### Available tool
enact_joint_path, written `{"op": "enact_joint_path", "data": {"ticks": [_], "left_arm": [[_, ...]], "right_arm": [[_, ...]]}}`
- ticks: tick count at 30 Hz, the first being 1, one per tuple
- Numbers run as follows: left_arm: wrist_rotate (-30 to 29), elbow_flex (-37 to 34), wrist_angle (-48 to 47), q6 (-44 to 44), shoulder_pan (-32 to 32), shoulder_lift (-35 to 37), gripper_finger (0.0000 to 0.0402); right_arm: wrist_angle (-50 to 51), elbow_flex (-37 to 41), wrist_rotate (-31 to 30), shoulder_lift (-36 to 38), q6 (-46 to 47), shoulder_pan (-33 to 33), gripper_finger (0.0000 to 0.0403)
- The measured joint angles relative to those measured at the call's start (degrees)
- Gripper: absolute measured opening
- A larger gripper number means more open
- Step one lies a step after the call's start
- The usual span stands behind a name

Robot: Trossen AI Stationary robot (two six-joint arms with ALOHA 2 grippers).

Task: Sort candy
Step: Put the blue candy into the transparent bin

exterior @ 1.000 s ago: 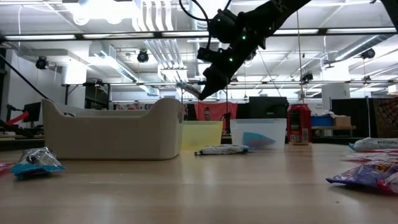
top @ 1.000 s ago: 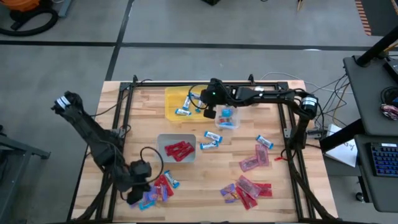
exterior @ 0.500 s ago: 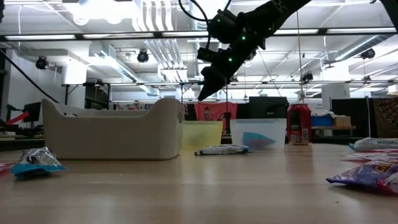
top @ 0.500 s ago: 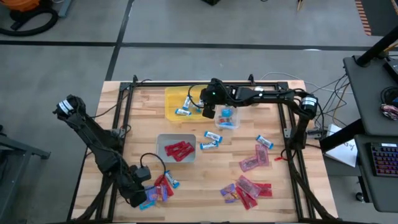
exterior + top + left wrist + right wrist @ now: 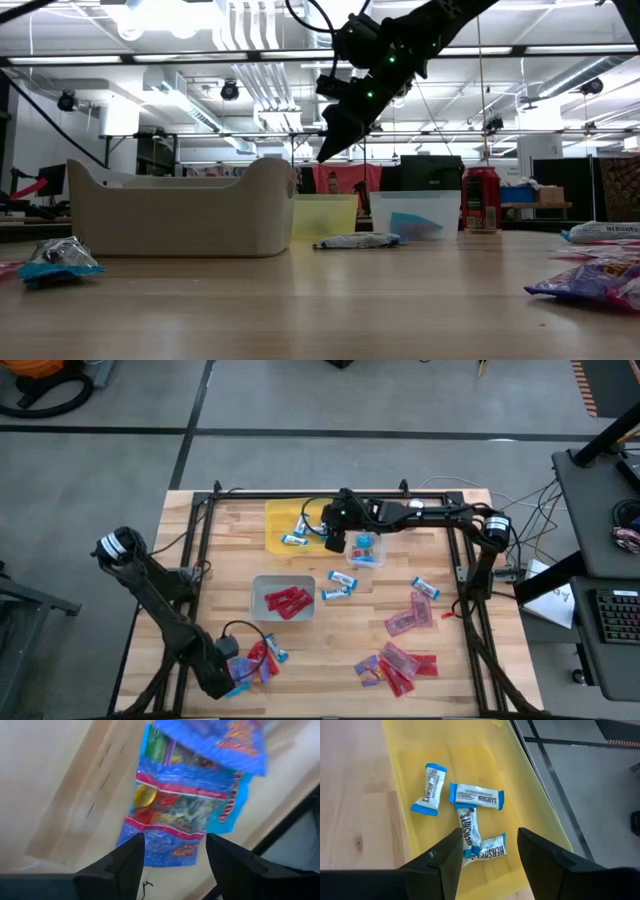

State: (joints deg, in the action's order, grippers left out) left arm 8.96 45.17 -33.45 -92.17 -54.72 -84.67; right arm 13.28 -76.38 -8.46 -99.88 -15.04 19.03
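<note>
The right claw (image 5: 487,865) hangs released above the yellow bin (image 5: 530,795), four blue-and-silver bars (image 5: 476,794) lying right beneath it. The left claw (image 5: 175,862) is spread too, just over a blue packet (image 5: 185,815) on the bench (image 5: 45,780).

High view hangs straight above, taking in the whole wooden table (image 5: 330,630) and both arms. Low view sits at tabletop height, looking level across into the room. Left wrist view presses close over a blue candy packet (image 5: 192,800). Right wrist view looks down into the yellow bin (image 5: 410,780), shared with the high view (image 5: 275,520) and the low view (image 5: 325,215).
</note>
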Motion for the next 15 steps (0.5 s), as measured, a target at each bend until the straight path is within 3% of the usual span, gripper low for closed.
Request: {"op": "enact_joint_path", "data": {"ticks": [15], "left_arm": [[1.0,0.4,-5.2,1.8,-0.4,-6.0,0.0194]], "right_arm": [[-0.1,0.0,0.1,0.0,-0.2,-2.2,0.0176]]}}
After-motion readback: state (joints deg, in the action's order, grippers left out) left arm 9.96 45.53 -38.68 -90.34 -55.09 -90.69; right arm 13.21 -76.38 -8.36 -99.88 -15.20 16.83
